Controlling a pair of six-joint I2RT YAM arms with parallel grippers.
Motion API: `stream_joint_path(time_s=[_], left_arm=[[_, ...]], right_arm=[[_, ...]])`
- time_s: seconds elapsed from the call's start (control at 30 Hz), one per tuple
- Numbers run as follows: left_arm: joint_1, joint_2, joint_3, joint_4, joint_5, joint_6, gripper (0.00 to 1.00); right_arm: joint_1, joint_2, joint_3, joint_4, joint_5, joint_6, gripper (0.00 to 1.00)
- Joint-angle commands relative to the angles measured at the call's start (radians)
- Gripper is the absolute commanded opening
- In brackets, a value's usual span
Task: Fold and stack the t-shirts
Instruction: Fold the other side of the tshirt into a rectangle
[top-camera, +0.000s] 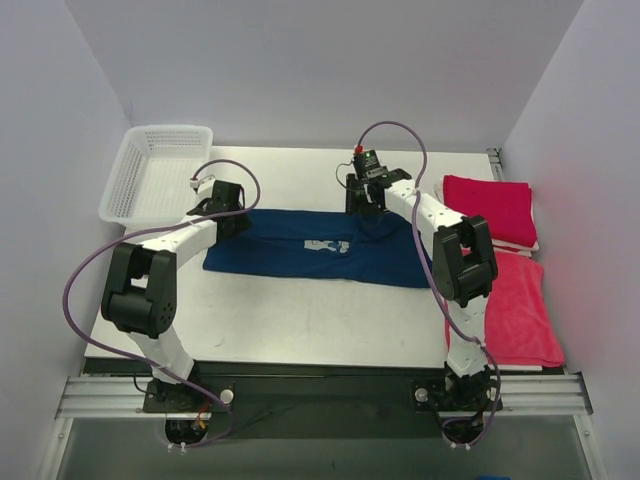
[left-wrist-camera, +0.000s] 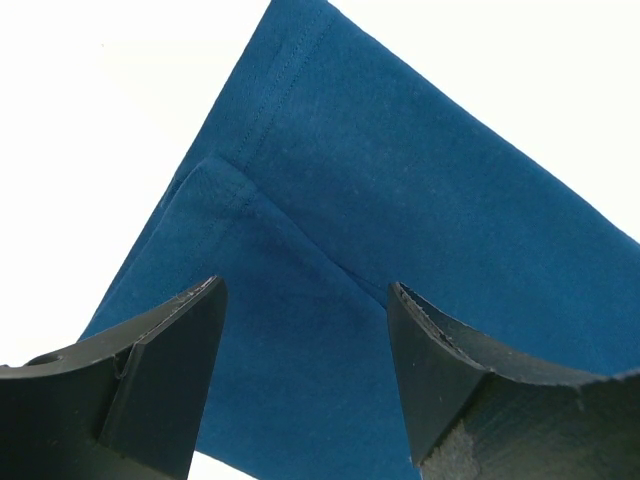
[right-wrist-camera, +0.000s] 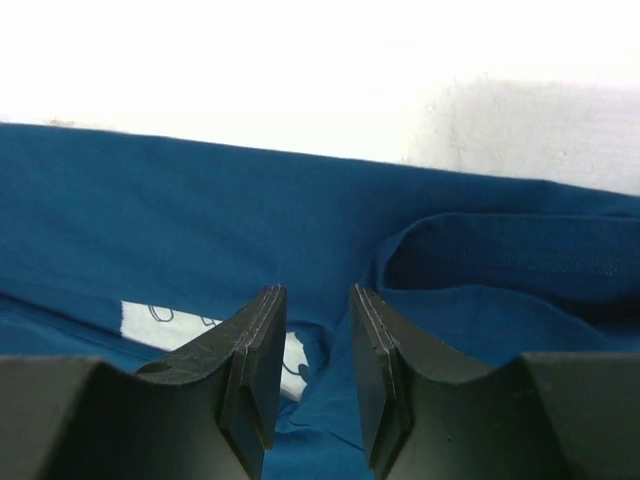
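hovering left gripper (left-wrist-camera: 305, 300) wide apart, clamping nothing, directly above the flat navy t-shirt (top-camera: 300, 245), probably lining up a fold. holding right gripper (right-wrist-camera: 317, 295) narrowly apart, gripping nothing, over its far edge. waiting rightward: folded red t-shirts (top-camera: 490, 205). showing nothing inside the white basket (top-camera: 160, 131) beyond the left gripper.

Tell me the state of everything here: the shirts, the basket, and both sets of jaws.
Navy t-shirt: folded into a long strip, flat.
Far red t-shirt: folded.
Near red t-shirt: folded.
Basket: upright.
Left jaws: wide open over navy t-shirt.
Right jaws: slightly open, gripping nothing.
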Motion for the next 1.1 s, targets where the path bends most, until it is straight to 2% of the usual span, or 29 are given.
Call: stream_joint_path(time_s=[0.0,0.23,0.6,0.67,0.77,0.8,0.83,1.07], left_arm=[[0.007,-0.021,0.006,-0.002,-0.016,-0.009,0.76],[0.01,-0.019,0.003,-0.001,-0.009,-0.004,0.75],[0.013,-0.018,0.001,0.003,-0.001,-0.005,0.76],[0.012,-0.016,0.0,0.004,0.002,-0.005,0.76],[0.013,-0.018,0.0,0.004,0.002,-0.005,0.76],[0.015,-0.019,-0.002,0.003,0.0,-0.005,0.76],[0.013,-0.018,-0.002,0.003,0.002,-0.005,0.76],[0.015,-0.015,-0.002,0.004,0.003,-0.005,0.76]], right_arm=[[-0.006,-0.036,-0.006,0.002,0.009,-0.01,0.32],[-0.012,0.022,0.039,-0.062,0.101,-0.032,0.33],[-0.023,0.085,0.088,-0.148,0.142,-0.033,0.32],[-0.023,0.094,0.09,-0.154,0.139,-0.03,0.29],[-0.021,0.105,0.097,-0.165,0.135,-0.022,0.17],[-0.021,0.105,0.1,-0.168,0.133,-0.022,0.06],[-0.021,0.107,0.1,-0.168,0.135,-0.022,0.0],[-0.012,0.087,0.125,-0.167,0.15,-0.027,0.0]])
